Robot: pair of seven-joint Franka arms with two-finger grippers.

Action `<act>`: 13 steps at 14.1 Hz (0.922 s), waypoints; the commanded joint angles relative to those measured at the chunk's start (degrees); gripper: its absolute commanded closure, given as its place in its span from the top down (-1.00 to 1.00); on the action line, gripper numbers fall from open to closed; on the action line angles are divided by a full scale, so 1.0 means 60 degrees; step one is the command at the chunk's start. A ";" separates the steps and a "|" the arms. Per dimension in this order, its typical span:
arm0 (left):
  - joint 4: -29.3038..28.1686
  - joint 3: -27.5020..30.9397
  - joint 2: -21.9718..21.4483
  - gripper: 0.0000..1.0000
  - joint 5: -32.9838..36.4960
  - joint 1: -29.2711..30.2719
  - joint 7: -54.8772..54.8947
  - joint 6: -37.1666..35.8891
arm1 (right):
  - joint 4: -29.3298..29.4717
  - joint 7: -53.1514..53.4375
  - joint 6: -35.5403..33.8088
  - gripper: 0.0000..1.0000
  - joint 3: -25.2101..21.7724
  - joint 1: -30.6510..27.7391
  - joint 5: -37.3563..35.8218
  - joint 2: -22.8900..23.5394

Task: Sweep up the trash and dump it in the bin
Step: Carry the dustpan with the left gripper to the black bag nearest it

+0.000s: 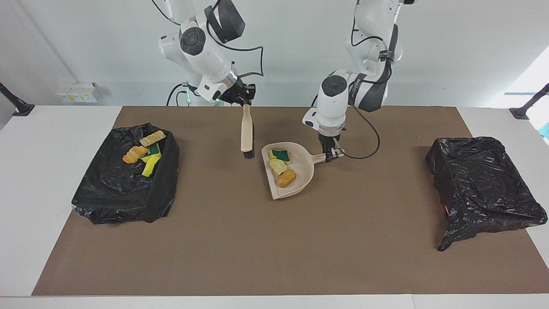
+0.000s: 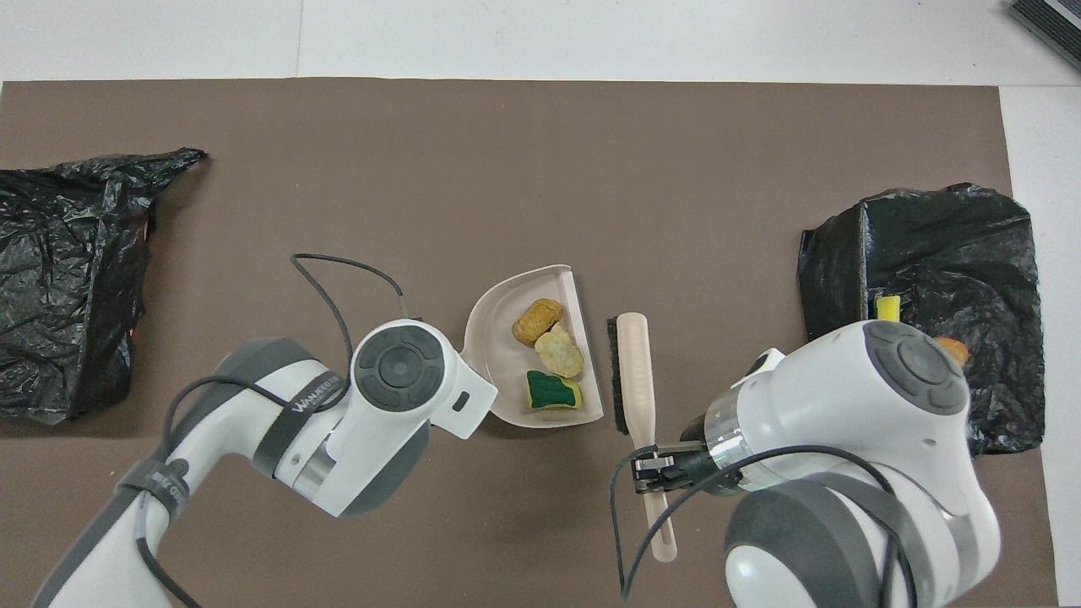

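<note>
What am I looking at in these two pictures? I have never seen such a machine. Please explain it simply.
These are two robot arms at a table. One picture faces them from across the table; the other looks down from above them. The left gripper holds the handle of a beige dustpan that carries three scraps: a green sponge piece and two bread-like lumps. The right gripper holds a brush, raised beside the dustpan. On the brown mat lie two black bag-lined bins: one already contains scraps, the other shows none.
</note>
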 commanded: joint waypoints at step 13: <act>0.3910 -0.0034 0.0514 -1.00 -0.0697 0.4781 0.5255 -0.2806 | -0.1987 0.3829 0.3781 -1.00 0.0668 0.3121 -0.0177 0.0932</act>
